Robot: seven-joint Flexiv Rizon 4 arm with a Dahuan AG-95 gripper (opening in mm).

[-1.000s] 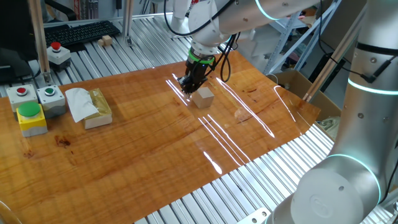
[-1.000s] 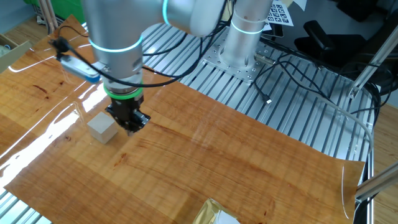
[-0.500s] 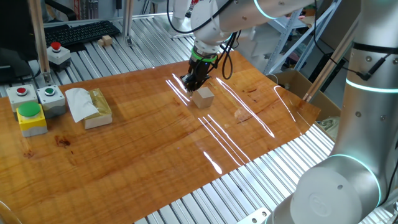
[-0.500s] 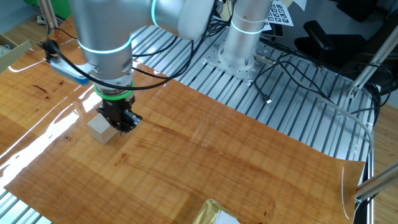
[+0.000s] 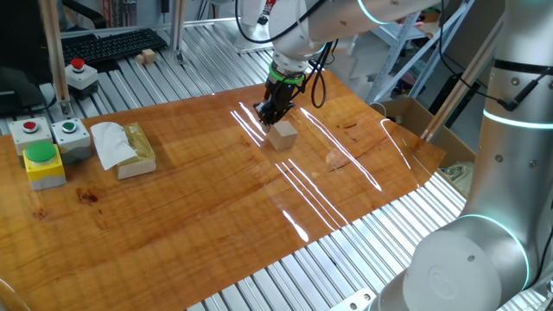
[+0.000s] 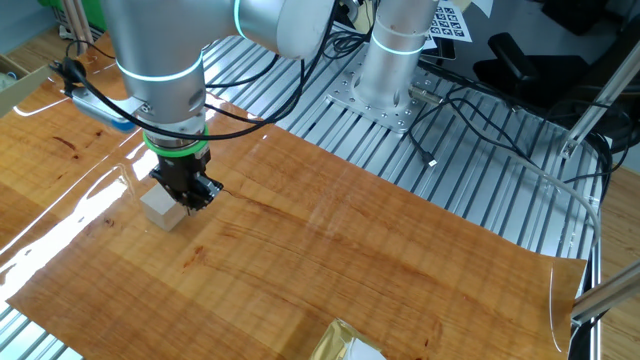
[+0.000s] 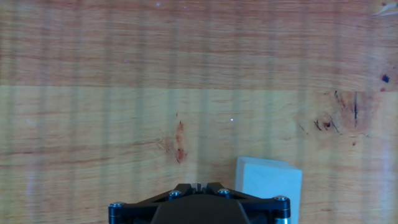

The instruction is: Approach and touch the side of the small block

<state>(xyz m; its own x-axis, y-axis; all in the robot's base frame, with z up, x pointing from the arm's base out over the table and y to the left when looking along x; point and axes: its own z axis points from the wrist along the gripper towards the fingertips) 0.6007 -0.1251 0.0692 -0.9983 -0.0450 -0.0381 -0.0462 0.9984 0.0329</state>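
Small pale wooden block (image 5: 282, 135) near the far edge of the wooden tabletop (image 5: 216, 199), tool (image 5: 267, 113) with fingers pressed together and empty, low just beside the block, block at lower right in the hand view (image 7: 268, 188)

Table: a glossy wooden board (image 5: 216, 199) is lying on a ribbed metal bench (image 5: 285, 276).
Centre: the small block (image 5: 282, 136) is sitting.
Left: a tissue-topped block (image 5: 130, 150) is resting.
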